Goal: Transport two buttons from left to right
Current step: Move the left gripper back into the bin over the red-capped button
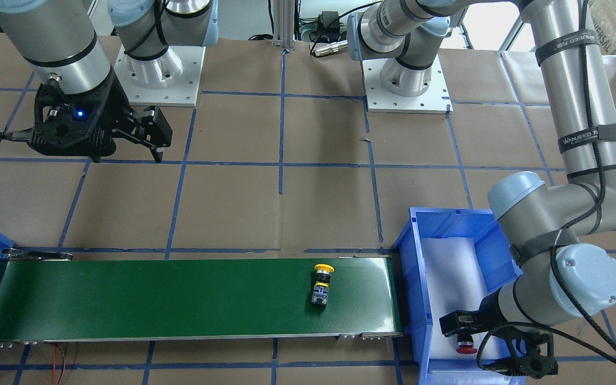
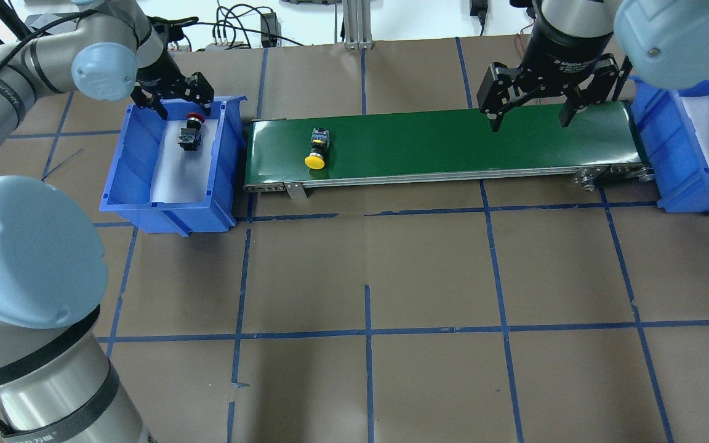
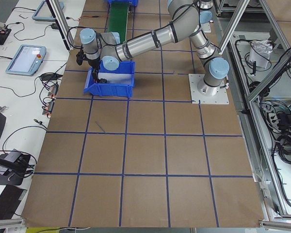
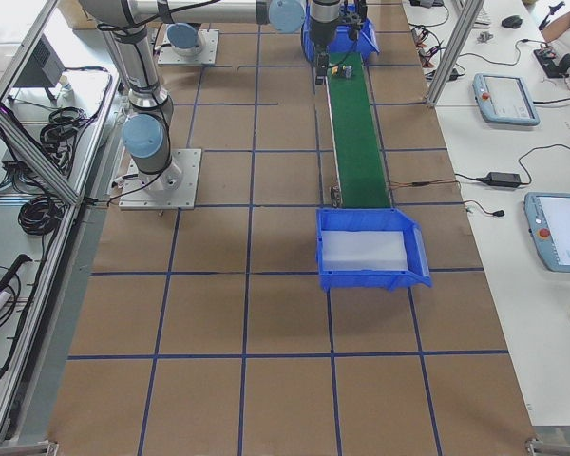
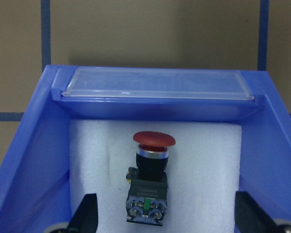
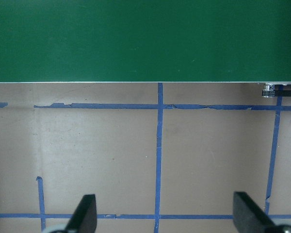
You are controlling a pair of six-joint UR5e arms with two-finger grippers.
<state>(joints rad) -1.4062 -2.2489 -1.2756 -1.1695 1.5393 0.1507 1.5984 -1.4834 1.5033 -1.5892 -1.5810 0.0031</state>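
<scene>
Red button (image 5: 148, 180) below spread jaws, left arm (image 2: 16, 77) outstretched

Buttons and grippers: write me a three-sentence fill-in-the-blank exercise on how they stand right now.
1. The yellow button lies on the green ___.
2. The second button, on the foam in the blue bin, has a ___ cap.
3. The left gripper and the right gripper both have their jaws ___.
Missing words: belt; red; open.
</scene>
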